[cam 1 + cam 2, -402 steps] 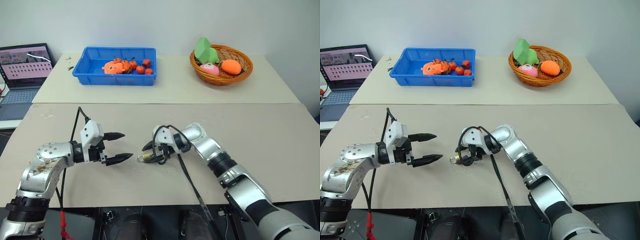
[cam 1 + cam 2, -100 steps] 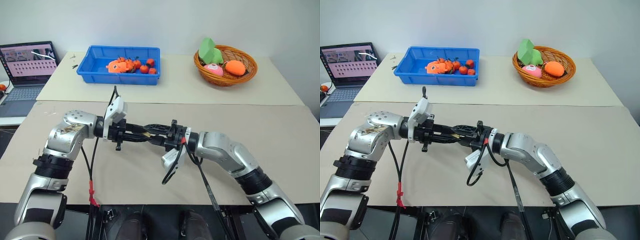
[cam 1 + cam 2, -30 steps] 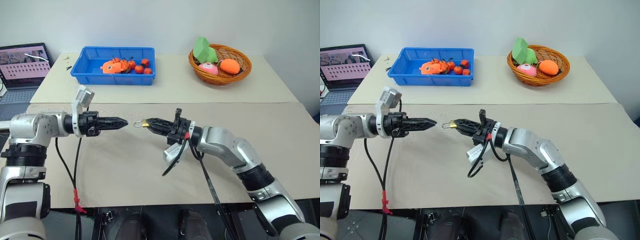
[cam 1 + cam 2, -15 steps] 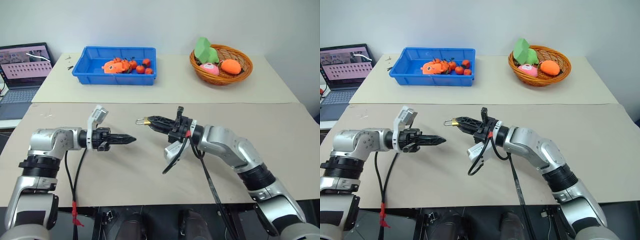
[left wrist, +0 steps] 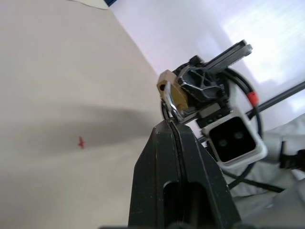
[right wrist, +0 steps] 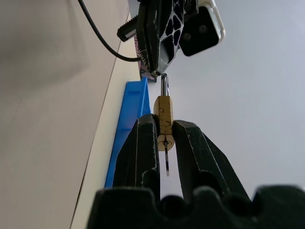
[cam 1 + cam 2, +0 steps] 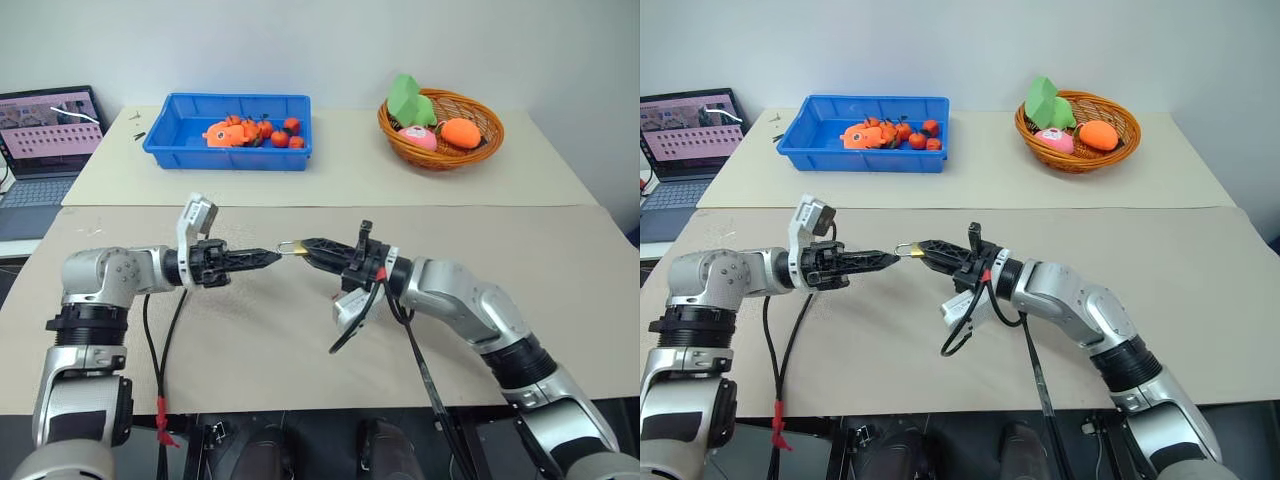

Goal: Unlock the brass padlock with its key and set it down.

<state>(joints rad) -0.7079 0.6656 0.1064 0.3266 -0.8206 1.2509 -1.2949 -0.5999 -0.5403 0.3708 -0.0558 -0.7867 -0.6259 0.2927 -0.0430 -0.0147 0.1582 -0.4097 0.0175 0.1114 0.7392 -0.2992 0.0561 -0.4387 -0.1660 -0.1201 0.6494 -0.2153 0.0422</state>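
Note:
The brass padlock hangs in mid-air above the table, pinched by its body between the fingers of my right gripper. Its thin silver shackle points toward my left arm. The key sticks out of the keyhole end, between the right fingers. My left gripper comes in level from the left with its fingers shut, and its tip rests against the shackle. From the head, the padlock shows as a small gold spot between the two grippers.
A blue bin with orange toys stands at the back left, and a wicker basket with toy food at the back right. An open laptop sits off the far left edge. Black cables dangle below my right wrist.
My left gripper, shut, has moved mostly toward the back and a little right until its tip meets the padlock's shackle. The right gripper has shifted the padlock a little to the right and toward the front.

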